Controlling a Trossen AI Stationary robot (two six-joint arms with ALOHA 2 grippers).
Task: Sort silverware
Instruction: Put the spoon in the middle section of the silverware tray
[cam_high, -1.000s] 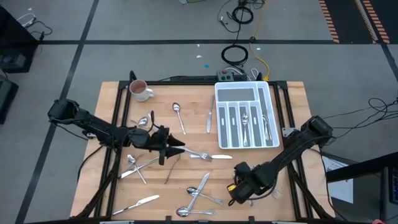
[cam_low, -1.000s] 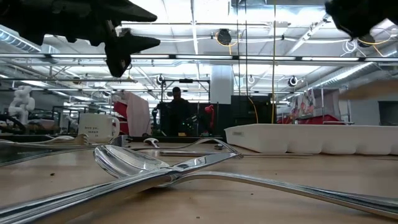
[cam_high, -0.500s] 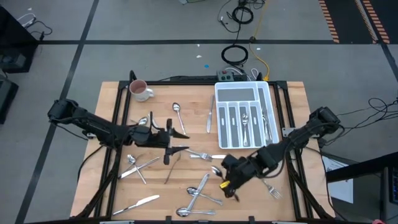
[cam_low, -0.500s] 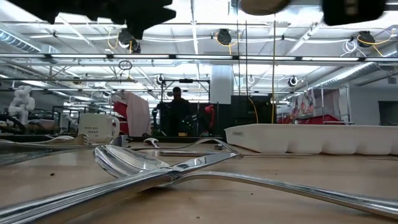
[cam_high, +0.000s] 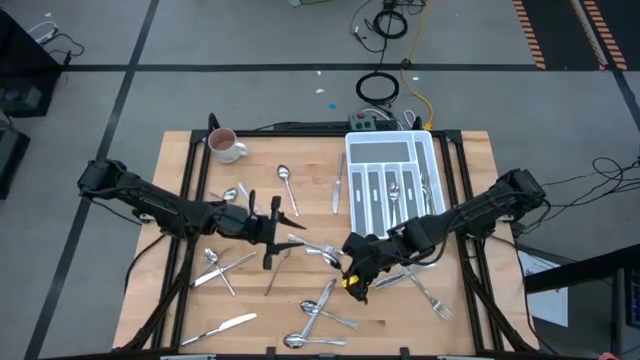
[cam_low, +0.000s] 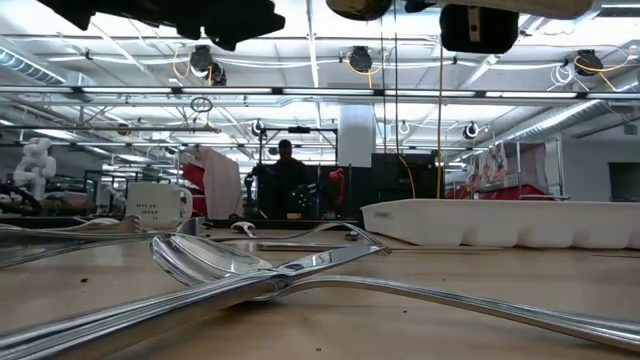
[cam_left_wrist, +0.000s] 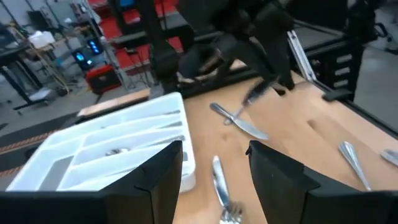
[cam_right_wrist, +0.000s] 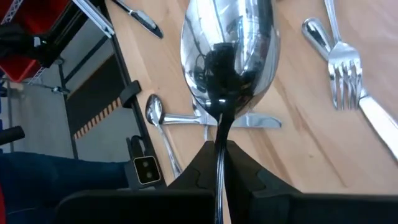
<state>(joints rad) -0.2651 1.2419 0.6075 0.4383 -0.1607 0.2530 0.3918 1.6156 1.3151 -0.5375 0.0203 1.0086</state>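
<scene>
1. The counter (cam_high: 470, 300) is a pale wooden top on a dark frame.
2. A white cutlery tray (cam_high: 394, 148) lies at its far right part.
3. A white-and-pink mug (cam_high: 225, 145) stands near the far left corner.
4. A lone spoon (cam_high: 287, 187) and a knife (cam_high: 338, 188) lie between mug and tray.
5. Crossed pieces (cam_high: 222, 266) lie at the left.
6. A knife (cam_high: 222, 328) lies at the near left edge.
7. A heap of spoons and a knife lies at the near middle.
8. A fork (cam_high: 428, 293) lies toward the near right.

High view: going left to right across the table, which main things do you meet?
Mug → left gripper, open → right gripper, shut on a spoon → white cutlery tray.
</scene>
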